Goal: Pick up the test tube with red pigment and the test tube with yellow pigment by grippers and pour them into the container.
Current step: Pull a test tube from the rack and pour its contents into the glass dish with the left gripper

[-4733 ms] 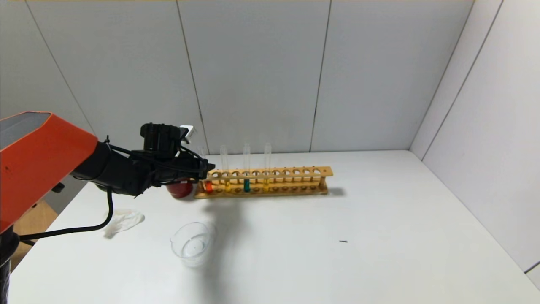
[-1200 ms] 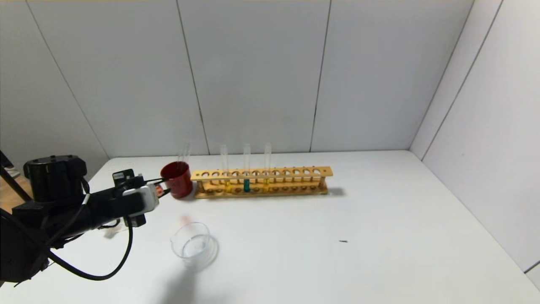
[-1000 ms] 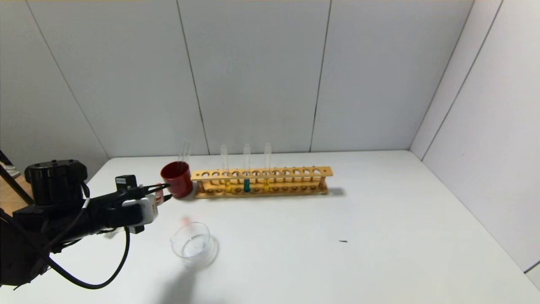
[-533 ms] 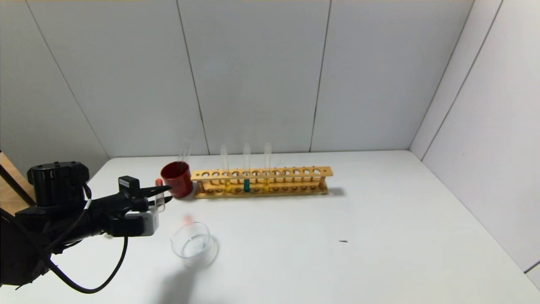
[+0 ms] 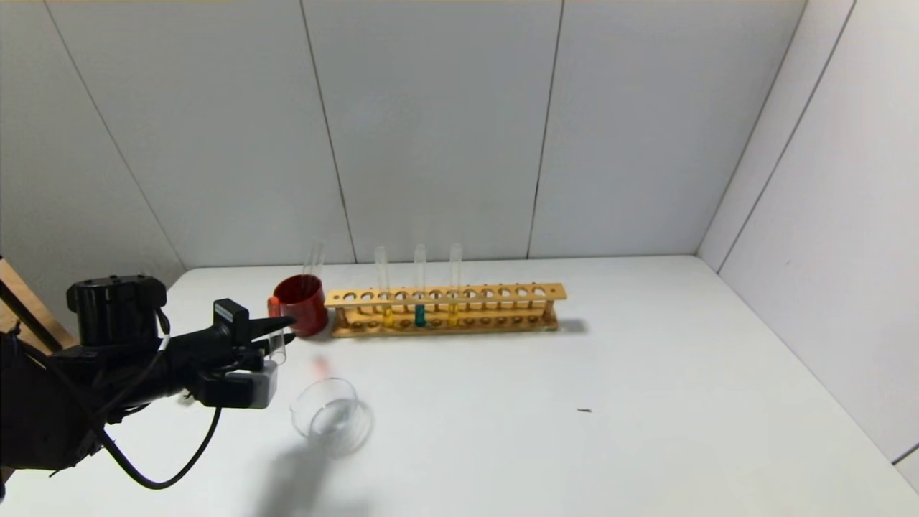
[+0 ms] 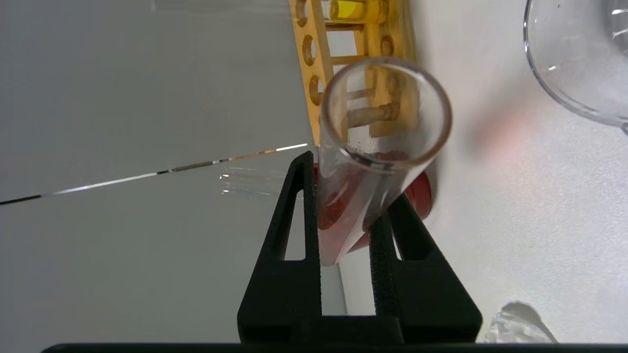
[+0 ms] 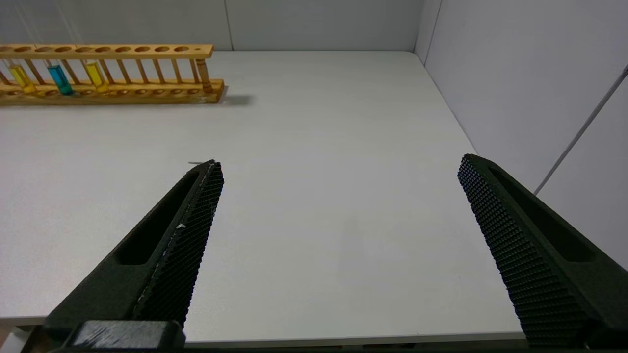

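My left gripper (image 5: 284, 331) is shut on the test tube with red pigment (image 5: 276, 346) and holds it tilted, left of and behind the clear glass container (image 5: 332, 416). In the left wrist view the tube (image 6: 378, 147) lies between the fingers (image 6: 308, 206) with its open mouth toward the camera and red liquid lower down; the container's rim (image 6: 539, 73) shows at the edge. Two tubes with yellow pigment (image 5: 388, 316) (image 5: 453, 314) stand in the wooden rack (image 5: 502, 293). My right gripper (image 7: 338, 164) is open and empty over the table's right part, out of the head view.
A teal-liquid tube (image 5: 420, 314) stands in the rack between the yellow ones. A dark red cup (image 5: 303, 307) with an empty tube in it stands at the rack's left end, just behind my left gripper. A crumpled white tissue (image 6: 515, 323) lies near the left arm.
The left gripper drew the red tube out of the rack, moved to the left, then rolled its wrist, tipping the tube, and edged right toward the container.
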{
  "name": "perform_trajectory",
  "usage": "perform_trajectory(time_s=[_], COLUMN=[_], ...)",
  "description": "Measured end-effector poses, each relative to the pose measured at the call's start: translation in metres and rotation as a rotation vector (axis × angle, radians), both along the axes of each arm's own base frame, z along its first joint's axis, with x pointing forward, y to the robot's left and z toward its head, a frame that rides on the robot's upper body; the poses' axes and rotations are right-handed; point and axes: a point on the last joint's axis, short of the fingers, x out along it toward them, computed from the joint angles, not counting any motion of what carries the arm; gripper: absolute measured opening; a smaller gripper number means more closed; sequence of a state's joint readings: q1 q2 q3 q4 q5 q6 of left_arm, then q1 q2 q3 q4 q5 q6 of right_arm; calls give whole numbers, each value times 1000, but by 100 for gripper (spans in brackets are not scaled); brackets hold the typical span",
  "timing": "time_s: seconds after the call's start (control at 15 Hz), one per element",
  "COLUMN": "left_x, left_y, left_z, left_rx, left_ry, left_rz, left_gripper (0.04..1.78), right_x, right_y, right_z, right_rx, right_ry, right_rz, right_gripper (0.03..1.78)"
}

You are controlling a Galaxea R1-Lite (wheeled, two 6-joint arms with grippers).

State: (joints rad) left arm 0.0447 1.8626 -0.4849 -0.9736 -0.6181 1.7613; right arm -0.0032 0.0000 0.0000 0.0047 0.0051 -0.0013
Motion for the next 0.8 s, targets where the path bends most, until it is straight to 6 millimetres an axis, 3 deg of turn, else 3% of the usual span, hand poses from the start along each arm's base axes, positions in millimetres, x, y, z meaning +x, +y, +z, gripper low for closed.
perform_trajectory(time_s=[0.8], left_x=[16], left_y=[-7], left_z=[-18], left_rx=[157], left_ry=[-55], left_rz=[-53], left_gripper=[33], right_x=[0], right_y=[0], right_z=[0], right_rx=[0], right_ry=[0], right_rz=[-1], right_gripper=[175])
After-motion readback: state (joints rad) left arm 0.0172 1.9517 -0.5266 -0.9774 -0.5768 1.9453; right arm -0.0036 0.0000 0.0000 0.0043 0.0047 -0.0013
